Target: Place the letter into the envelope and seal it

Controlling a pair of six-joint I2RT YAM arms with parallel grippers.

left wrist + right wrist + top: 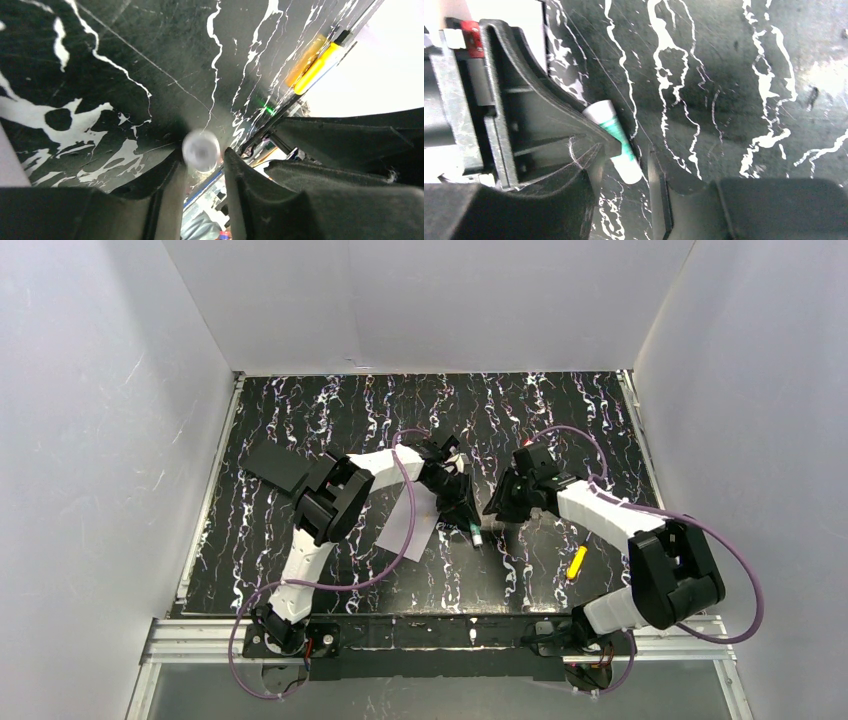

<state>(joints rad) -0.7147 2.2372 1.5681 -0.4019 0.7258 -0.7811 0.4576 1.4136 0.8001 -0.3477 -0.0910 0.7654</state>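
The pale lavender envelope point(410, 525) lies flat on the marbled table under my left arm. The letter is out of view. My left gripper point(468, 515) is shut on a white and green glue stick point(478, 532). The left wrist view looks along the stick, whose round white end point(201, 149) sits between the left gripper's point(202, 154) fingertips. In the right wrist view the stick point(611, 125) pokes out from under a left finger. Its white tip lies beyond the jaws of my right gripper point(625, 159), which stand a little apart and empty. Seen from above, the right gripper point(497, 512) faces the left one.
A flat black piece point(275, 468) lies at the back left beside the left arm. A yellow-handled screwdriver point(577, 562) point(320, 62) lies on the table beside the right arm. White walls enclose the table on three sides.
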